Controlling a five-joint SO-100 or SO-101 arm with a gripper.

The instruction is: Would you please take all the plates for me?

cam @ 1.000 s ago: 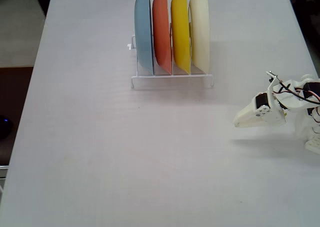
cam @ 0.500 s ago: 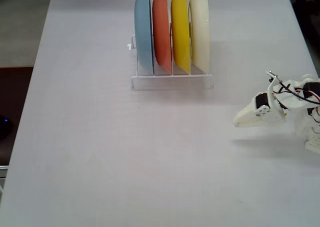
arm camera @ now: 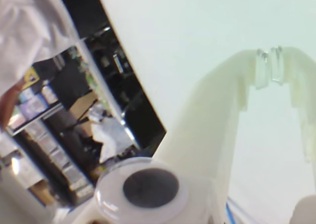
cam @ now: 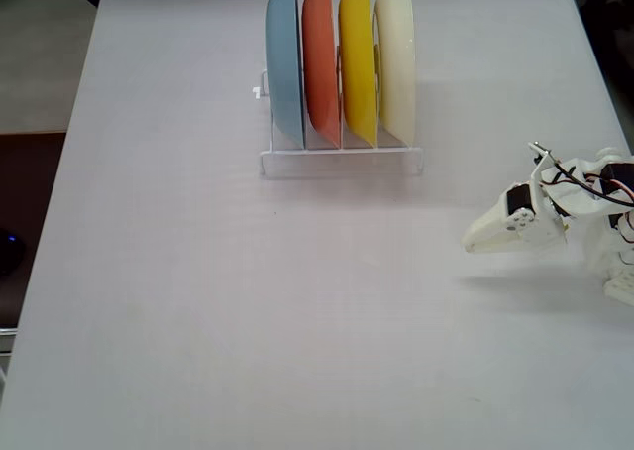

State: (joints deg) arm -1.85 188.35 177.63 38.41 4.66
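From the wrist view, the gripper reaches up and to the right across the picture, its two pale fingers meeting at the tips, so it is closed with nothing between them. One finger runs broad and cream-coloured from the bottom centre. Behind it lies the bare, pale surface. A round white part with a dark centre sits at the bottom of the picture. To the left, past the surface's edge, the room is dark and cluttered, too blurred to make out. None of the plates appear here.

From the fixed view, looking down on the pale surface, a white wire rack stands near the far edge, a little right of centre. Four plates stand on edge in it, side by side, each in its own slot: from left to right, the light blue plate, the orange-red plate, the yellow plate and the cream-white plate. The white arm comes in from the right edge, with dark wires looping over it. Its gripper points left, low over the surface, closed to a narrow tip and empty. It is well apart from the rack, in front of it and to its right.
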